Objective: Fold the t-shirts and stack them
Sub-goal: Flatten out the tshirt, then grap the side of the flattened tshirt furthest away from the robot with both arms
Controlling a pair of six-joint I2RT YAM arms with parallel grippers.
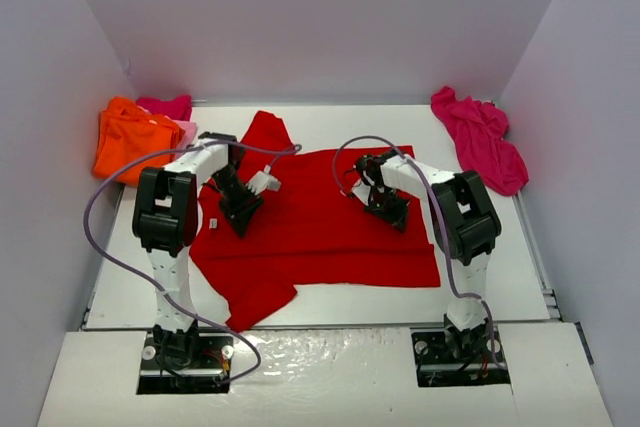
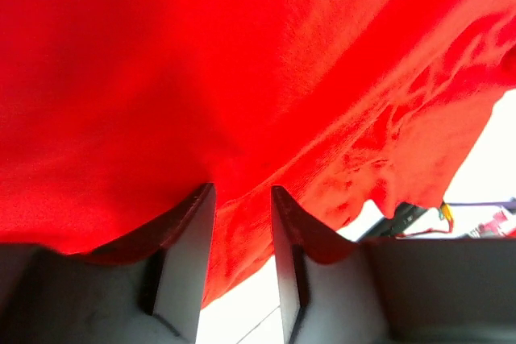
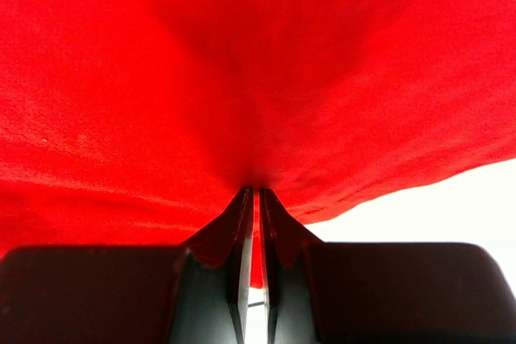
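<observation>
Overhead, both grips are lost against the red short-sleeved cloth t-shirt (image 1: 330, 232) spread on the white table (image 1: 350, 302). Wrist views show the right end effector (image 3: 256, 192) pinched tight on it, and the left end effector (image 2: 240, 189) slightly parted, cloth sagging between.

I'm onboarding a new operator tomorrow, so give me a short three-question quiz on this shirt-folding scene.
1. True or false: the right hand is pinched shut on the red shirt.
2. What colour is the crumpled shirt at the far right corner of the table? A orange, B magenta, C red.
3. Fill in: the orange shirt lies at the far ___ corner.
Key: 1 true; 2 B; 3 left.
</observation>
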